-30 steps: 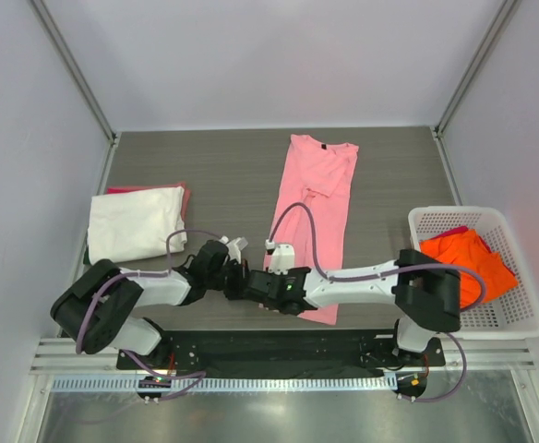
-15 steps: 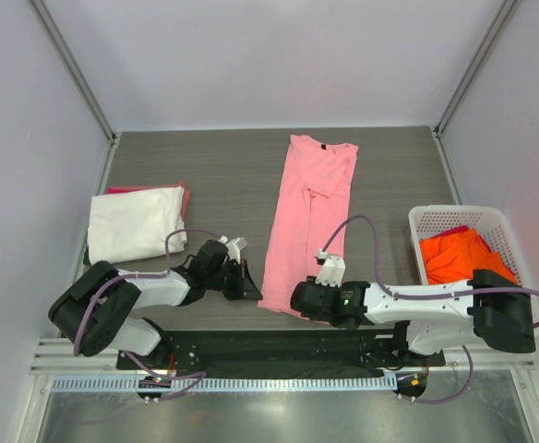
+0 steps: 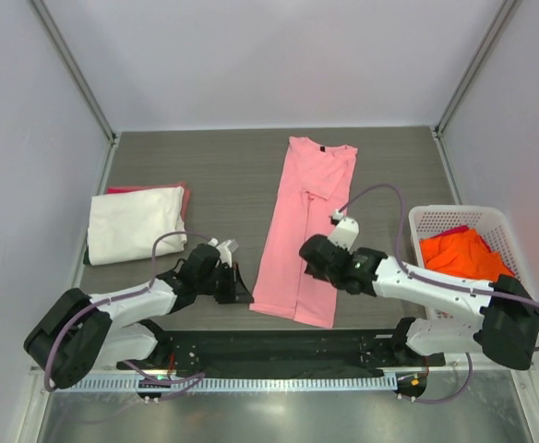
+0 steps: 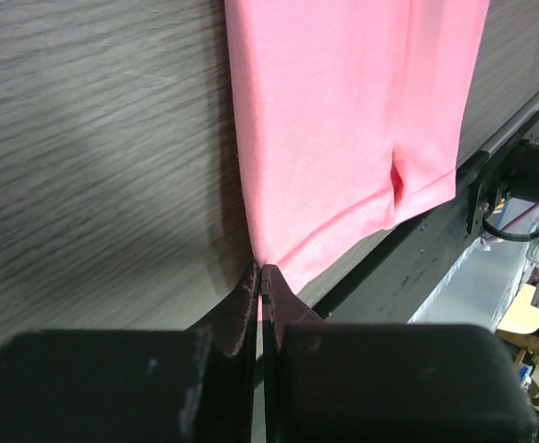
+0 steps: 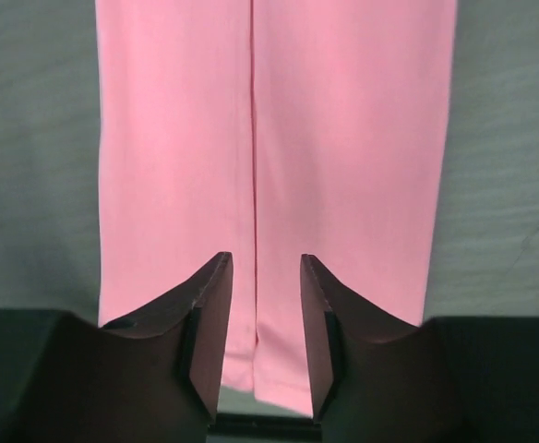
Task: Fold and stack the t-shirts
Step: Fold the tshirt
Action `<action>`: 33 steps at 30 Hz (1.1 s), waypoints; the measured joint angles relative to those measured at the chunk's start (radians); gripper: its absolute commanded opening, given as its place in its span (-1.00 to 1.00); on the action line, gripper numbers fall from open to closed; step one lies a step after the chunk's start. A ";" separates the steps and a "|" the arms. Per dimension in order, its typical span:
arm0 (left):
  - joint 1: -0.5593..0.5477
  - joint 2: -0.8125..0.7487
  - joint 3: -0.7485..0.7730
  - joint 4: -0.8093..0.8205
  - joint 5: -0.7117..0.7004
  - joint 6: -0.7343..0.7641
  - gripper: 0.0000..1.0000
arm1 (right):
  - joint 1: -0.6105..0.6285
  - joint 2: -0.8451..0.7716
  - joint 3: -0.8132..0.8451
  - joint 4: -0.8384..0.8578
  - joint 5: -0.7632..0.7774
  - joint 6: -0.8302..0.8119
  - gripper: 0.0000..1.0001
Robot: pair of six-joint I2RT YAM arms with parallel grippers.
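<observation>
A light pink t-shirt point(image 3: 306, 212), folded into a long narrow strip, lies down the middle of the table. My left gripper point(image 3: 241, 293) is low at the strip's near left corner and is shut on that corner of pink cloth point(image 4: 343, 138); its jaws meet on the edge point(image 4: 262, 273). My right gripper point(image 3: 307, 255) is open and empty above the strip's near half, with the pink shirt point(image 5: 343, 138) and its centre fold below the fingers point(image 5: 265, 277). A folded cream-white shirt point(image 3: 136, 223) lies on a red one point(image 3: 185, 191) at the left. An orange shirt point(image 3: 464, 258) is in the basket.
A white mesh basket point(image 3: 454, 213) stands at the right edge of the table. A black rail point(image 3: 279, 346) runs along the near edge, just past the pink hem. Grey side walls and metal posts enclose the table.
My right gripper has swung from beside the left gripper at the near hem, to the right and then up over the strip. The pink hem now lies flatter and further left. The left gripper moved slightly left.
</observation>
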 measured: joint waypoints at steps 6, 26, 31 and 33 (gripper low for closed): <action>-0.011 -0.087 -0.010 -0.061 -0.014 -0.001 -1.00 | -0.239 0.130 0.183 0.020 -0.027 -0.193 -0.28; -0.183 -0.177 -0.087 -0.106 -0.127 -0.121 -1.00 | -0.766 0.826 0.666 0.177 -0.300 -0.499 0.12; -0.185 -0.179 -0.087 -0.108 -0.140 -0.139 -1.00 | -0.775 0.935 0.806 0.208 -0.330 -0.516 -0.01; -0.185 -0.175 -0.087 -0.105 -0.144 -0.144 -0.99 | -0.779 0.974 0.861 0.209 -0.338 -0.516 -0.06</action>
